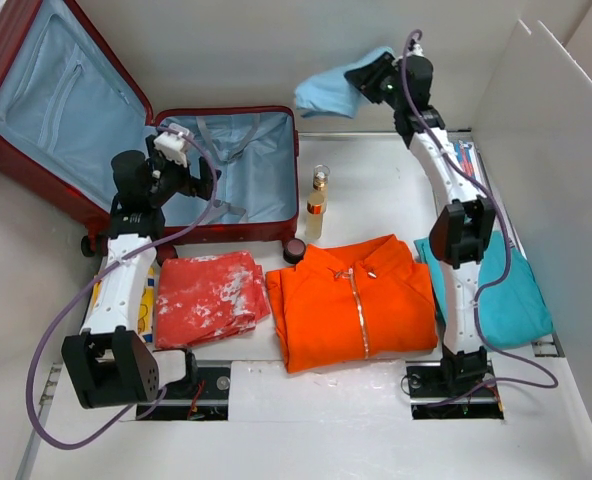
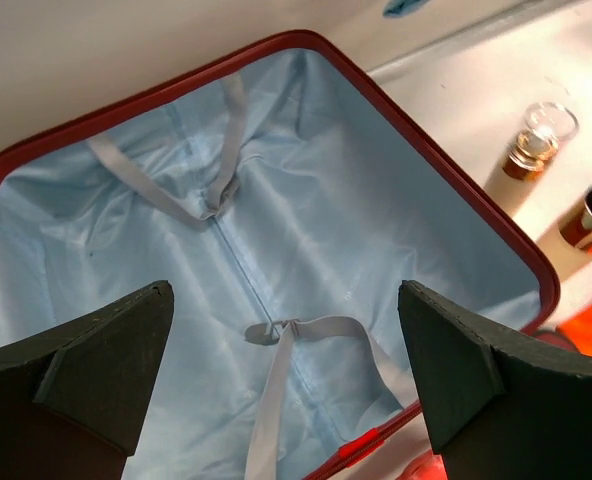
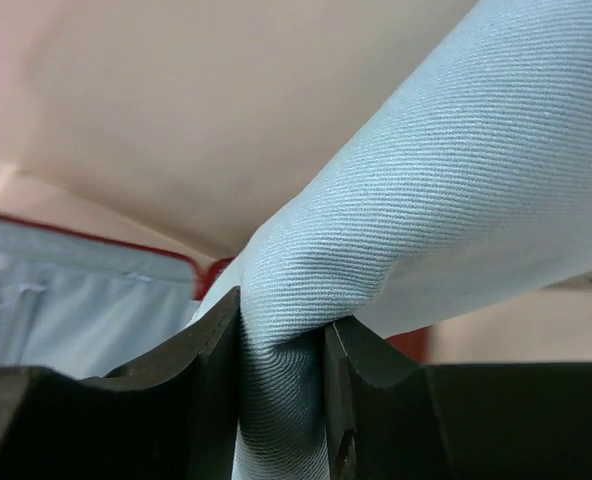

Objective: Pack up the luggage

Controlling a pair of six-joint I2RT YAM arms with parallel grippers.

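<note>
The luggage [image 1: 261,165], a dark red hard-shell case, lies open at the back left of the white counter [image 1: 376,410], its lid propped up on the left and its pale blue lining showing. The shell looks stiff and bulky, likely too heavy for one hand to lift, and its smooth ribs would probably slip; the lid's rim seems the surest place to take hold when it comes time to close, while the lining and grey straps [image 2: 276,400] are soft and will give. The left hand [image 1: 188,178] hangs over the base compartment with its fingers spread wide and nothing between them. The right hand [image 1: 368,80], raised near the back wall to the right of the case, pinches a fold of a light blue garment [image 1: 326,92] that drapes from it. On the counter in front of the case lie a red-and-white cloth [image 1: 211,295], an orange jacket [image 1: 351,300] and a teal garment [image 1: 521,305], with a small bottle [image 1: 318,205] standing just beside the case's right wall. The case's left edge is cut off in the overhead view, no handle can be made out, and a yellow item under the left arm is too hidden to identify.
</note>
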